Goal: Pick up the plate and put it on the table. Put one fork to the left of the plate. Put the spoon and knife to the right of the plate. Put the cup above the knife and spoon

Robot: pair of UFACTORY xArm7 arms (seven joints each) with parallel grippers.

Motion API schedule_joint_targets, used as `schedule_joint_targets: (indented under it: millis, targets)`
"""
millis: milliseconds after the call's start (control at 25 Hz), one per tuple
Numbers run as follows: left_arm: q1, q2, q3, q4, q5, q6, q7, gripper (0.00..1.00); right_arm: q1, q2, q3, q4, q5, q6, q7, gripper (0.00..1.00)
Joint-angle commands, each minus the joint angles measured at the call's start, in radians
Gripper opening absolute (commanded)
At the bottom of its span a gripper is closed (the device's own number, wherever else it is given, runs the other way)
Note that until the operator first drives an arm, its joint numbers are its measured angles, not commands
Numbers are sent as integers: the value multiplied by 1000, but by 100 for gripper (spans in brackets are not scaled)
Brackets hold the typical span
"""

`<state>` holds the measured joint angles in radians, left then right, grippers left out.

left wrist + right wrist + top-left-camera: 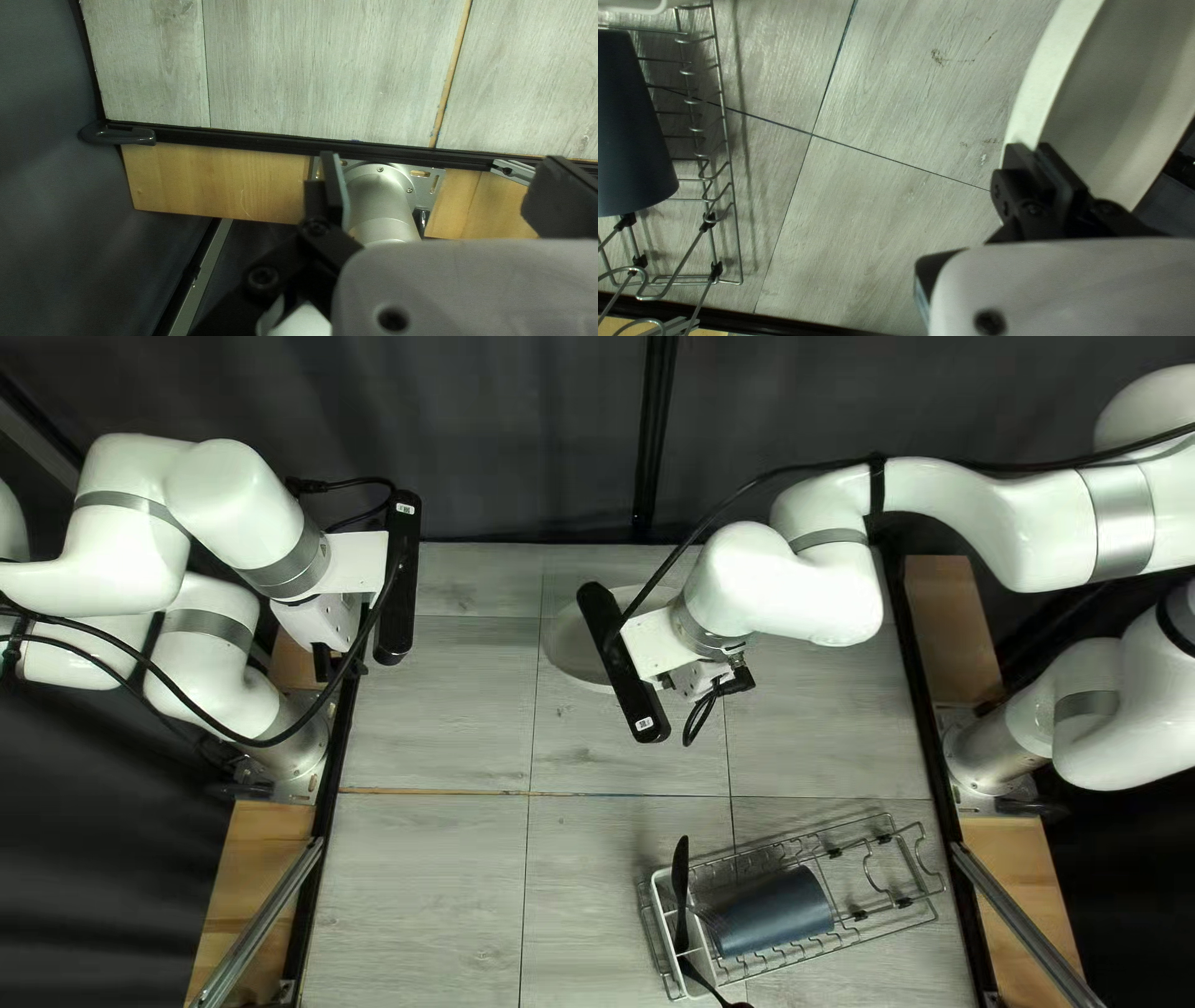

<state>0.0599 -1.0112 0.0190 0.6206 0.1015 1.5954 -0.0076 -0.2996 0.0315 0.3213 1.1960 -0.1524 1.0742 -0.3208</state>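
Wood-grain table (436, 722); right end effector (700, 676) pinching plate (569, 647) at rim; left end effector (329, 622) spread.

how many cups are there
1: the dark blue cup, in the wire rack at the lower right of the top left view. Any nested inside it could be hidden.

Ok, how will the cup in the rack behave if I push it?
The cup would probably roll, being round and on its side, until the wire rack stops it. Its smooth wall looks stiff, perhaps slippery to the claw.
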Motion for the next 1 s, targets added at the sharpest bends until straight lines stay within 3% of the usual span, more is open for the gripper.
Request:
schedule_joint_targets:
  millis: [40, 440, 1000]
  targets:
    - [0, 0, 0, 0, 0, 0, 0, 100, 1, -16, -1, -96, -43, -128, 10, 0]
    - [0, 0, 0, 0, 0, 0, 0, 100, 2, 58, -18, -212, -201, -349, 60, 0]
    - [0, 0, 0, 0, 0, 0, 0, 100, 36, 164, -23, -240, -331, -432, 141, 0]
